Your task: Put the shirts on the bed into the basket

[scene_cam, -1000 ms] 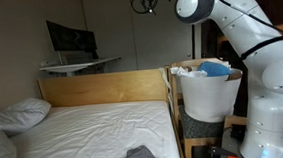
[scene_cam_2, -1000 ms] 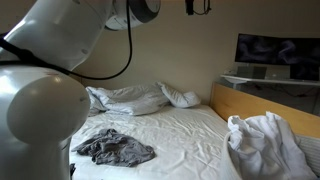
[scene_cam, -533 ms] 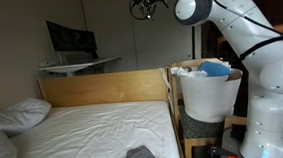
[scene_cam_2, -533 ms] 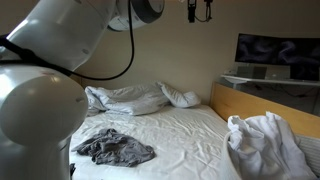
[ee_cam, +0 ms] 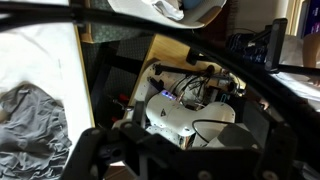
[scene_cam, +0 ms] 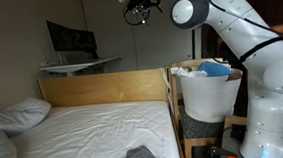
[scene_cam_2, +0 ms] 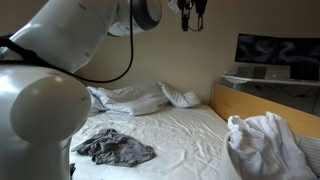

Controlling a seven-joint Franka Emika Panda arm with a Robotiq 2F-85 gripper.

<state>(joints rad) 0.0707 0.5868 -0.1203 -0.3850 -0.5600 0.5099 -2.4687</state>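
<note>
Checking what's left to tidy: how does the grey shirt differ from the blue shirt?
The grey shirt lies on the bed; the blue shirt sits in the basket. The grey shirt is dark and dull, the blue shirt bright. The grey shirt shows whole, spread out; the blue shirt only peeks above the basket's rim. Both are crumpled cloth.

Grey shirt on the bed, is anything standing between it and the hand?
Nothing visible does. The hand hangs open and empty high above the bed. The grey shirt lies uncovered near the bed's edge, with only open air above it.
</note>
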